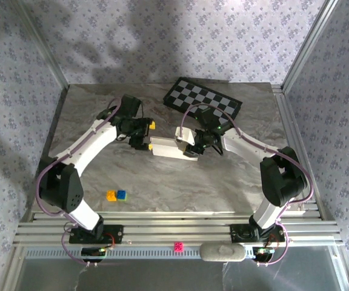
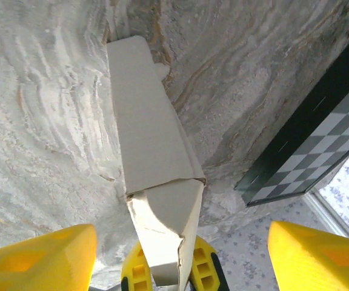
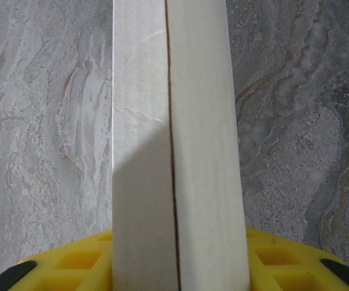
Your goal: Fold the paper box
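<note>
While the plain white thin-cardboard paper box (image 1: 169, 148) is held up above the middle of the grey marbled worktop (image 1: 162, 182), the right gripper (image 1: 197, 147) clamps its right end. The left gripper (image 1: 143, 140) straddles its left end, jaws apart; the 2 grippers face each other.

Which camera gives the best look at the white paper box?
The top external view: there the whole paper box shows end to end, so you can judge its shape. The left wrist view shows one long side and a creased end flap up close. The right wrist view shows a close strip of it with a seam.
</note>
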You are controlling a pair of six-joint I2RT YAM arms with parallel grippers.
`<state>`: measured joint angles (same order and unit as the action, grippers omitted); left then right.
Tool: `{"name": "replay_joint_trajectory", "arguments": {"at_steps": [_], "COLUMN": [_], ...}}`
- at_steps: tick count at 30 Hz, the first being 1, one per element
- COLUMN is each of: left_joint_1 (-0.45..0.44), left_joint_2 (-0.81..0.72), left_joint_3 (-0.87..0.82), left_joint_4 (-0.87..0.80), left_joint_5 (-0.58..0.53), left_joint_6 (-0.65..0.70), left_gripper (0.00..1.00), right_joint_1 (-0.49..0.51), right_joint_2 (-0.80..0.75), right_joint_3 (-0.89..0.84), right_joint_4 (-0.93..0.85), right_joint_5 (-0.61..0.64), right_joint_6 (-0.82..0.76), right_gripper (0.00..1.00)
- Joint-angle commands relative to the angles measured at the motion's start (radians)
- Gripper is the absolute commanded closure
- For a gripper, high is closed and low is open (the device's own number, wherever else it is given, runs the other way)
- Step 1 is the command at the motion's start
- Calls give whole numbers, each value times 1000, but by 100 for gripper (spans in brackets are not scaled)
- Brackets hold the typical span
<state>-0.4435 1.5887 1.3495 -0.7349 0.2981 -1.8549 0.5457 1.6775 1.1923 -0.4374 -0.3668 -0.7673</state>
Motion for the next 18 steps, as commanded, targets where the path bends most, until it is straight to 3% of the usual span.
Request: {"name": "replay_joint_trajectory", "arguments": {"at_steps": [1,5,10,18], "left_joint_1": [8,-12,-39,-52], "left_joint_2": [-61,-54,0,125], "left_joint_3": [8,-28,-86,-19], "left_joint_4": [-63,-27,159,122], "left_joint_5": [0,19,24,19], "left_joint_6": [-35,-50,-95,-46], "left_gripper": [26,25,25,25], "right_joint_1": [2,2,3,1], "right_joint_2": [19,23,26,24], "right_joint_3": [12,18,23,20], "right_joint_4": [-8,-9,-12,-11], "right_joint_5": [-17,-17,-18,-18], "right_joint_6": [1,2,2,2], "right_gripper": [58,58,58,58]}}
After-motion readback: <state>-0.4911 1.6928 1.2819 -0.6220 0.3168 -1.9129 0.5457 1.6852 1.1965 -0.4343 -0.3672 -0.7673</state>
